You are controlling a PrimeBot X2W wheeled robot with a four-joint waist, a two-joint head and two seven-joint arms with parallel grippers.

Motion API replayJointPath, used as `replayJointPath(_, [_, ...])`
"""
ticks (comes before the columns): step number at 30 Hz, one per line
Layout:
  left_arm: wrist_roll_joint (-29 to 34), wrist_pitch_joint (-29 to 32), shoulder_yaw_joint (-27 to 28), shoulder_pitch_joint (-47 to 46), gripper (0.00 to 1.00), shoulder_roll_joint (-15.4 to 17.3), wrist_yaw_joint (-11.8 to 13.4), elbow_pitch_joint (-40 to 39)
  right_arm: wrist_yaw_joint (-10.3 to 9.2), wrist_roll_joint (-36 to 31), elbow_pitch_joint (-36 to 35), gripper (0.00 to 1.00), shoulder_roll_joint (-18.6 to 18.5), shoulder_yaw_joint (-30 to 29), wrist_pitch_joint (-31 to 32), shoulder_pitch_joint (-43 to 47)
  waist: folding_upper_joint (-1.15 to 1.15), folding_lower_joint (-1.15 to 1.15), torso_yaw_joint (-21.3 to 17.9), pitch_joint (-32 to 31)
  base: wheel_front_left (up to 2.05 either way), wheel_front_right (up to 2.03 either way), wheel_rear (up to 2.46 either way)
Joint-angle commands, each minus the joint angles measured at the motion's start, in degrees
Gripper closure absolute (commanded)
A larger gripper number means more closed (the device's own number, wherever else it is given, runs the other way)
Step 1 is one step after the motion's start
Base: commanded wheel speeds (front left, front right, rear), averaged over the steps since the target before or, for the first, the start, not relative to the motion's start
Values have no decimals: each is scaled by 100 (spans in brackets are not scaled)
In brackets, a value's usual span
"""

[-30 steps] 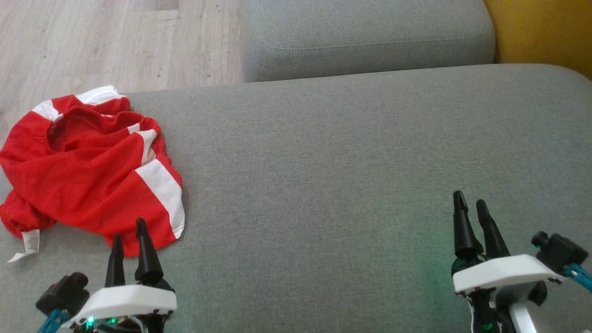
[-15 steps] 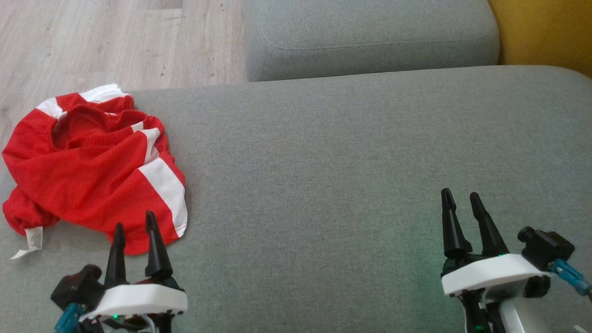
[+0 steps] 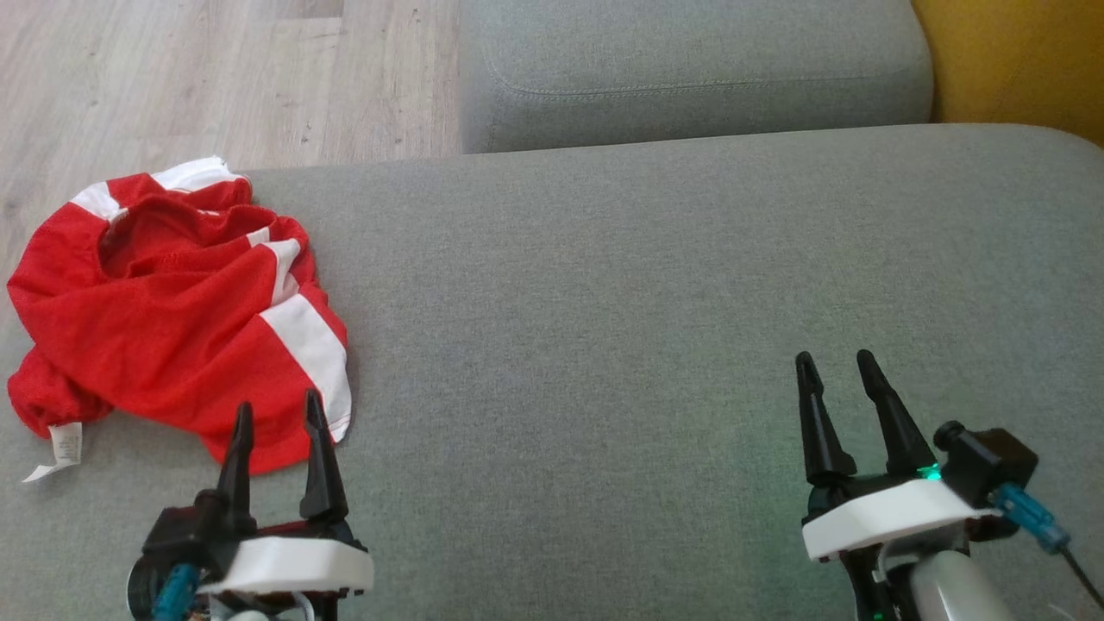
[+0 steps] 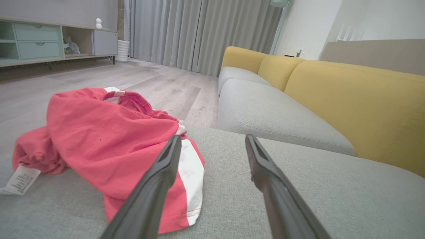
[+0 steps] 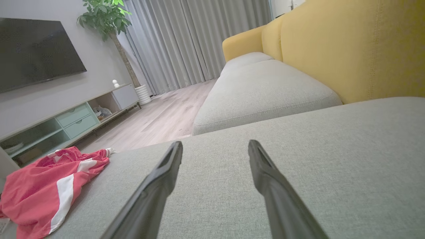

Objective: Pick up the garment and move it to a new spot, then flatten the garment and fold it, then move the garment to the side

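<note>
Approaching: the pick-up, the task's first step, was judged to be in hand; nothing was lifted yet.
Left gripper: seen at the lower left of the head view, fingers spread and empty, tips at the garment's near hem; contact could not be told.
Right gripper: seen at the lower right, fingers parted, nothing held, well apart from the garment.
Garment: red with white bands, crumpled at the left of the frame on the seat cushion.
Next move: a short advance and a pinch on the white-banded fold were judged to be needed.
Edges: the heap was spread over the cushion's far left corner, with the floor beyond.
Open room: bare grey cushion was left through the middle and right, bounded at the top by a second cushion.
</note>
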Motion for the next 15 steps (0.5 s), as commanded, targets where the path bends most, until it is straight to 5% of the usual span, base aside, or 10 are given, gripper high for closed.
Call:
replayJointPath(1, [219,-102,90,-138,0,93,56,-186,36,-222,-234,0,-52,146,-112,-169,0,0,3,-9,0,0,0])
replayJointPath(15, [1178,-357,16,-30,0,87,83,-136,41,-1334,-201,0,-59,388,-365,-35,0,0,71,-157,0,0,0])
